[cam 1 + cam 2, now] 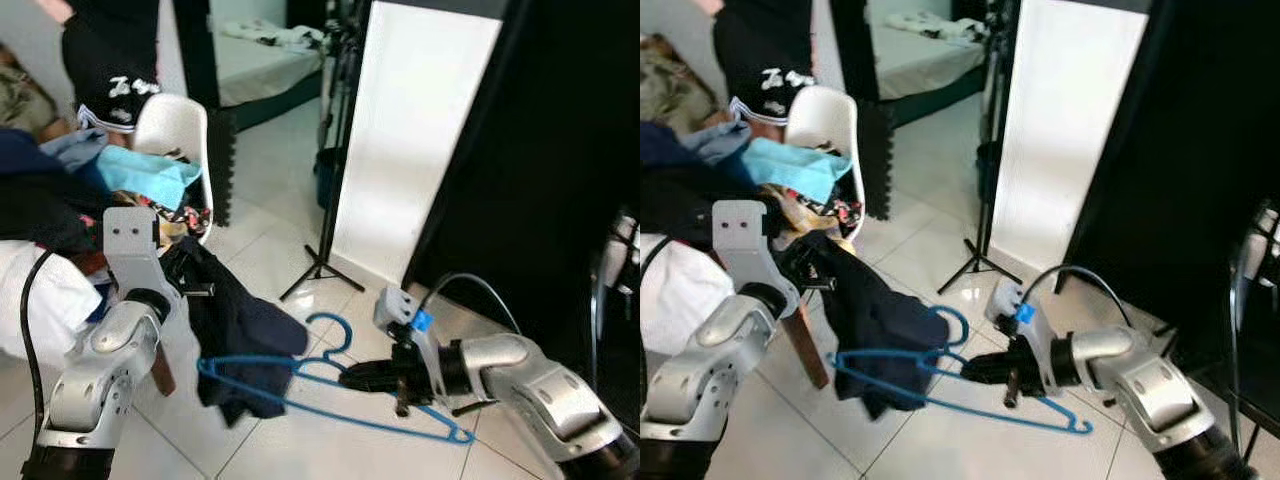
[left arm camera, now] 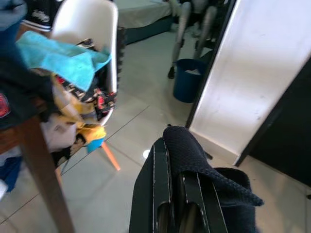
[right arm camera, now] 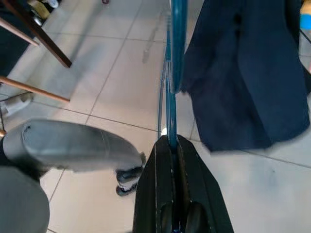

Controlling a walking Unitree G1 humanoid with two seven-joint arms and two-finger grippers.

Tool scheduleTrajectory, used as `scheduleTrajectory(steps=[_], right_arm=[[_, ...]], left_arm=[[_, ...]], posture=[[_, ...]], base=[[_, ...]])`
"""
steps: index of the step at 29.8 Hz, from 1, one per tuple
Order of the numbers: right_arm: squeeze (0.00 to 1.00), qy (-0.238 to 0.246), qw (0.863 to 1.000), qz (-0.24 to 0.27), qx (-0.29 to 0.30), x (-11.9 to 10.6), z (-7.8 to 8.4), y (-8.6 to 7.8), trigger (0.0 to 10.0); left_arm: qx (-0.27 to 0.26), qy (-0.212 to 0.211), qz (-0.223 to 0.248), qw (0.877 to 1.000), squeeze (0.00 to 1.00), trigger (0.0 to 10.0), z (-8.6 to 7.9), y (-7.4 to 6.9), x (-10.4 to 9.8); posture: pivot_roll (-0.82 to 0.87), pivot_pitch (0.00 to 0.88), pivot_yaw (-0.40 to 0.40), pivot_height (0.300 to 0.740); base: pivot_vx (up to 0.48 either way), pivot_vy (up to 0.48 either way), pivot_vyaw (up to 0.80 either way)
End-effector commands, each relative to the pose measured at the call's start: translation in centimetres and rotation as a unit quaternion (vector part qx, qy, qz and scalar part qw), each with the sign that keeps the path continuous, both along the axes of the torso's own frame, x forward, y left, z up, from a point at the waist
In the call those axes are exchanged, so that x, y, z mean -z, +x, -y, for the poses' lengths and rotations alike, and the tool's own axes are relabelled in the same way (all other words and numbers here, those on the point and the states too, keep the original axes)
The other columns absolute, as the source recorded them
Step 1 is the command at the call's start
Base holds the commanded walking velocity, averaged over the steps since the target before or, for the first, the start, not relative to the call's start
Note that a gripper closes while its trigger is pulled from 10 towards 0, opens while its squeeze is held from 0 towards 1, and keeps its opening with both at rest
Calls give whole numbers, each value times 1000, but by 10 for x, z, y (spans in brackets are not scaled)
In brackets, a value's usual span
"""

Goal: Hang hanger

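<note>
A: Jaws first. Right gripper (image 1: 372, 377) is closed flat on the blue hanger (image 1: 330, 395); left gripper (image 1: 195, 290) is pinched shut on the dark garment (image 1: 240, 330).

B: Left eye view, layout?

A: Hanger held level over the tiled floor (image 1: 280, 440), hook (image 1: 335, 330) at about 12 o'clock from the grip, far tip at 4 o'clock. Garment hangs from the left fingers and is behind the hanger's 9 o'clock end. Looks like each arm holds one piece so the cloth can be worked onto the frame.

B: Right eye view, anything new?

A: Same scene. White chair (image 1: 835, 120) piled with clothes at 10 o'clock, a person in black shorts (image 1: 765, 60) behind it at 11. Light stand (image 1: 980, 260) by the white panel (image 1: 1065, 140) at 12. No rail or rod can be made out.

B: Left wrist view?

A: Black fingers (image 2: 165, 194) together, dark knit fabric folded over them and trapped between. Blue bin (image 2: 192, 80) beyond.

B: Right wrist view?

A: Hanger bar (image 3: 171, 97) runs straight out from between the closed fingers (image 3: 160, 184), garment beside it at 1 o'clock. Grip on the bar probably keeps the frame from swinging.

B: Progress?

A: Judged early, hanger not hung yet.
</note>
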State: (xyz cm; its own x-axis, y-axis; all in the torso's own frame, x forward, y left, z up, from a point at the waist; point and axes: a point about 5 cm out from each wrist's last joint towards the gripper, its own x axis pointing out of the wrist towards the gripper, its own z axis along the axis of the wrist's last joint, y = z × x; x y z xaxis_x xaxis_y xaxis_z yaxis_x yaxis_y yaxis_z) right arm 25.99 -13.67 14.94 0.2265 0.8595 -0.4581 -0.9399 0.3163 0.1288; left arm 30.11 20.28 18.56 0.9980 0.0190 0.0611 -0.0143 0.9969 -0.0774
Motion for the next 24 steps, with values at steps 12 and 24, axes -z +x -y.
scheduleTrajectory(steps=[12, 24], right_arm=[[0, -73, 979, -8, 192, 15, 0, 28, 10000], [0, 19, 971, -29, 235, -13, -5, 43, 10000]], left_arm=[[-4, -19, 19, 1000, 0, 10000, 10, 6, -6], [15, -14, 13, 1000, 0, 10000, 20, 7, -5]], posture=[[-37, 27, -41, 740], [-33, 27, -40, 740]], base=[[0, 0, 0], [0, 0, 0]])
